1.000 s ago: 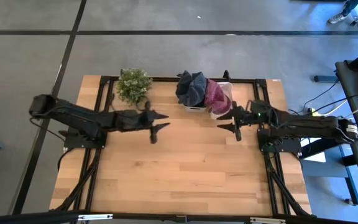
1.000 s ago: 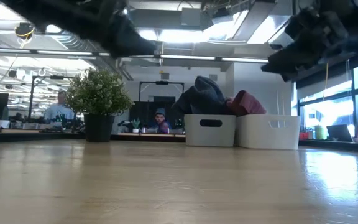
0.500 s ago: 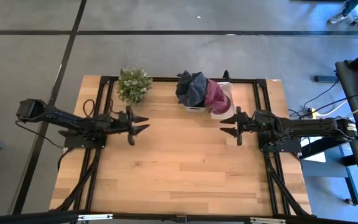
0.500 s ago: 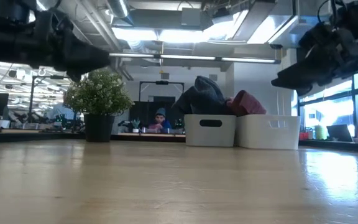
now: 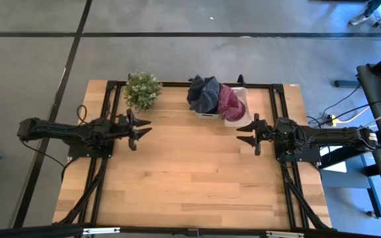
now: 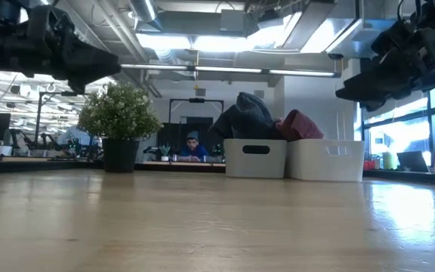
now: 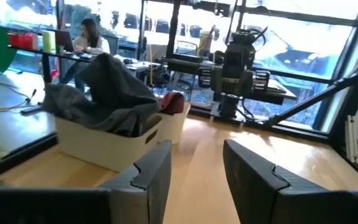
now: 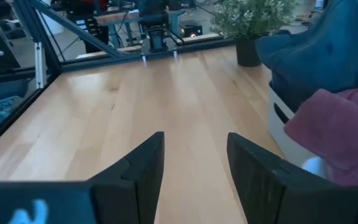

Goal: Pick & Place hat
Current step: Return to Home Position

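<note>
A dark grey-blue hat [image 5: 204,93] is heaped in a white bin [image 5: 207,114] at the table's far edge; a maroon hat [image 5: 230,102] fills a second white bin [image 5: 241,120] beside it. The low view shows the dark hat [image 6: 245,117] and maroon hat [image 6: 299,125] bulging over the bin rims. My left gripper [image 5: 141,129] hovers open above the table's left side. My right gripper [image 5: 246,133] hovers open near the right edge, just in front of the maroon hat's bin. Both grippers are empty.
A potted plant [image 5: 142,90] stands at the far edge, left of the bins. Bare wooden table [image 5: 190,178] spreads between and in front of the arms. People sit at desks in the room behind the table.
My left gripper has drawn back from the table's middle toward its left edge. My right gripper has drawn back a little toward the right edge. The hats and bins have stayed where they were.
</note>
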Robot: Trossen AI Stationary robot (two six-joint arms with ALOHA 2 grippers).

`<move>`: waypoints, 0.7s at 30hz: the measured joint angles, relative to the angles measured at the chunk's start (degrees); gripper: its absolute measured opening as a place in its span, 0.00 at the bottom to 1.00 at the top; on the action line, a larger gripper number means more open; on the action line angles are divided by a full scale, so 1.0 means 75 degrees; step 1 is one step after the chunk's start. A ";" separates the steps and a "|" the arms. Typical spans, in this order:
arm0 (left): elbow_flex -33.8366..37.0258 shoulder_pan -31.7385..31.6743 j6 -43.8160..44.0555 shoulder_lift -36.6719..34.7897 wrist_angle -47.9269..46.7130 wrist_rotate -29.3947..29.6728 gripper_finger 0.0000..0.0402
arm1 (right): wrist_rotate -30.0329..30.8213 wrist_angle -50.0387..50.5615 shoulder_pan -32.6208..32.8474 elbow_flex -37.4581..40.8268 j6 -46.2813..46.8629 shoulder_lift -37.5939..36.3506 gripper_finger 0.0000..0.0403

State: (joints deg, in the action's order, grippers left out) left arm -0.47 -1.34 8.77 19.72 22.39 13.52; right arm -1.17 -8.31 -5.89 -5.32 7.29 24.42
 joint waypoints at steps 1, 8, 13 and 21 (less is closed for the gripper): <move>0.0000 0.0000 0.0010 -0.0322 -0.0347 0.0058 0.35 | 0.0075 0.0083 0.0000 0.0000 -0.0010 -0.0087 0.44; 0.0000 0.0000 0.0140 -0.2007 -0.1995 0.0113 0.35 | 0.0091 0.0199 0.0000 0.0000 -0.0443 -0.0585 0.44; -0.0018 -0.0006 0.0135 -0.2630 -0.2604 0.0189 0.35 | 0.0088 0.0396 0.0000 0.0002 -0.0447 -0.0679 0.44; -0.0283 -0.0006 0.0182 -0.2631 -0.3135 0.0451 0.35 | 0.0094 0.0253 0.0019 0.0034 -0.0403 -0.0717 0.44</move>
State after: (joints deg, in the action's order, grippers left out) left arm -2.59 -1.39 10.13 -0.01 -1.13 16.90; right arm -0.47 -6.42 -5.74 -5.07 4.27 19.04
